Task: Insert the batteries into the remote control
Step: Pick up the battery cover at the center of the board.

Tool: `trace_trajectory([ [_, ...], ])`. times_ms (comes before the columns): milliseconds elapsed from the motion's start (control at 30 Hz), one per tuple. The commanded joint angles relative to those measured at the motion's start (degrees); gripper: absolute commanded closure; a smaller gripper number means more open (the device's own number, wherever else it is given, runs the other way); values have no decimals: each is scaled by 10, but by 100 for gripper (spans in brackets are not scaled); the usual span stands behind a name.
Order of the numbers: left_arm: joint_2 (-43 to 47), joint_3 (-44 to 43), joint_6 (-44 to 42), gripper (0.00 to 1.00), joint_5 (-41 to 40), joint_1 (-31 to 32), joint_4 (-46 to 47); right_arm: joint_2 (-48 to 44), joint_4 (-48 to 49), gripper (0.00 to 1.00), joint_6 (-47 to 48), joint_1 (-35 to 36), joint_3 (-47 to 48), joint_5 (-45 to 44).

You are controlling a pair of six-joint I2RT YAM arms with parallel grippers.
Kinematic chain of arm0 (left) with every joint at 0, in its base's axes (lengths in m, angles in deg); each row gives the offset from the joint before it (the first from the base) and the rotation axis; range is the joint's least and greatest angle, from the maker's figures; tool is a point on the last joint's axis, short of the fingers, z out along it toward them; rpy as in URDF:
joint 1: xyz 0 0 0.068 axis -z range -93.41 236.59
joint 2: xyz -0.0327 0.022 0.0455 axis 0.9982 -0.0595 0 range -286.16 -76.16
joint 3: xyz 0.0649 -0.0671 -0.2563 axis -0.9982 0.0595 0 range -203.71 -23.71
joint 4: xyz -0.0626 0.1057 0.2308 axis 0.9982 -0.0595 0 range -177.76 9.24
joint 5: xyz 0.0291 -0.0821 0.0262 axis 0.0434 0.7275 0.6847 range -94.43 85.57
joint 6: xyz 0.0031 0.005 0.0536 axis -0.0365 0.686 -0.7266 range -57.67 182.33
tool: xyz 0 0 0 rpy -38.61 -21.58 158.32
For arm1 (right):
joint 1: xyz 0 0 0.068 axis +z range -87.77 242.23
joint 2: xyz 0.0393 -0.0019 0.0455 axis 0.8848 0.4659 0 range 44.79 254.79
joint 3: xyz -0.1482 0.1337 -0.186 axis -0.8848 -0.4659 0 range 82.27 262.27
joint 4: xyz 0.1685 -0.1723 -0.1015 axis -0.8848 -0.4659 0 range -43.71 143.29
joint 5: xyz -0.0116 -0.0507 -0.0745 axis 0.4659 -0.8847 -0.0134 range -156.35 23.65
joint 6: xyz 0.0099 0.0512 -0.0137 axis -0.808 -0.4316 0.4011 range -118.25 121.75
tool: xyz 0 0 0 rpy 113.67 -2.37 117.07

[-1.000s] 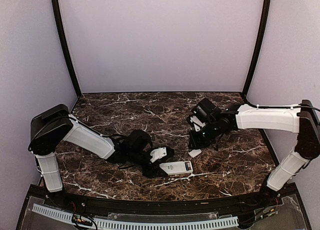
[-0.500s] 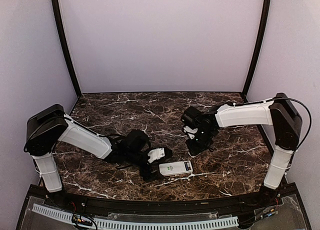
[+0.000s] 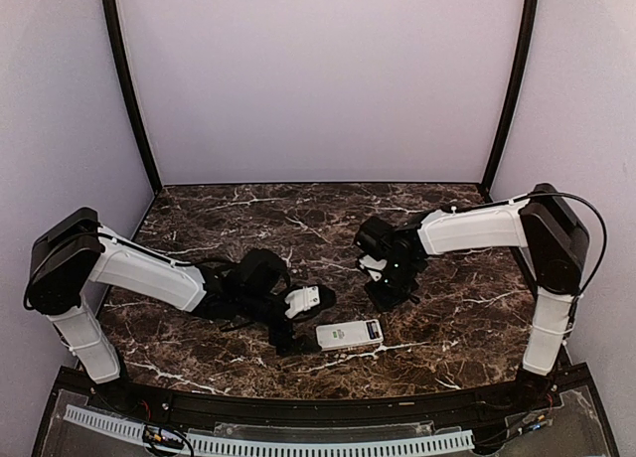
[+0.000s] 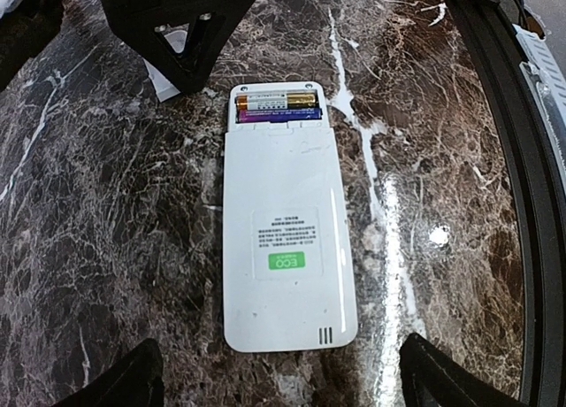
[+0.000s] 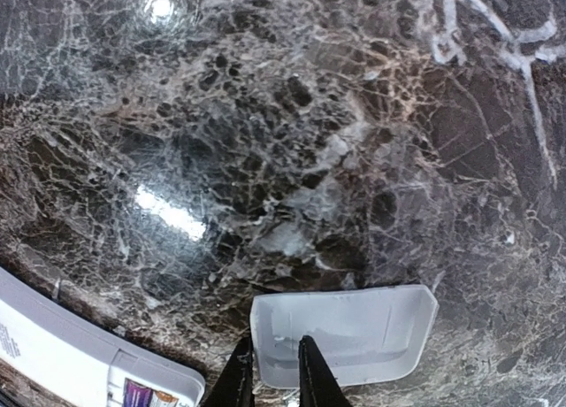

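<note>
The white remote control (image 4: pixel 283 239) lies face down on the marble, its battery bay open at the far end. A gold battery (image 4: pixel 274 99) and a purple one (image 4: pixel 279 114) sit in the bay. In the top view the remote (image 3: pixel 350 334) lies near the front. My left gripper (image 4: pixel 283 391) (image 3: pixel 304 324) is open and empty, its fingers just short of the remote's near end. My right gripper (image 5: pixel 271 373) (image 3: pixel 384 292) is closing on the left rim of the white battery cover (image 5: pixel 354 332), which lies inner side up beside the remote's corner (image 5: pixel 71 354).
The black raised front edge (image 4: pixel 522 159) of the table runs close along the remote's right side. The purple back wall (image 3: pixel 318 79) and side walls enclose the table.
My right gripper has come down and left onto the battery cover, which now is hidden under it in the top view. My left gripper has drawn back slightly left of the remote.
</note>
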Motion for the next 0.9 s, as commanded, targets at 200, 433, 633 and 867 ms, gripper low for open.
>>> trace_trajectory([
  [200, 49, 14, -16, 8, -13, 0, -11, 22, -3, 100, -2, 5, 2, 1],
  [433, 88, 24, -28, 10, -24, 0, -10, -14, -14, 100, 37, 5, 15, 60],
  [633, 170, 9, -66, 11, -6, 0, -49, -82, -64, 100, 124, 5, 47, 172],
  [867, 267, -25, -194, 22, 36, 0, -149, -172, -72, 100, 197, 19, 63, 411],
])
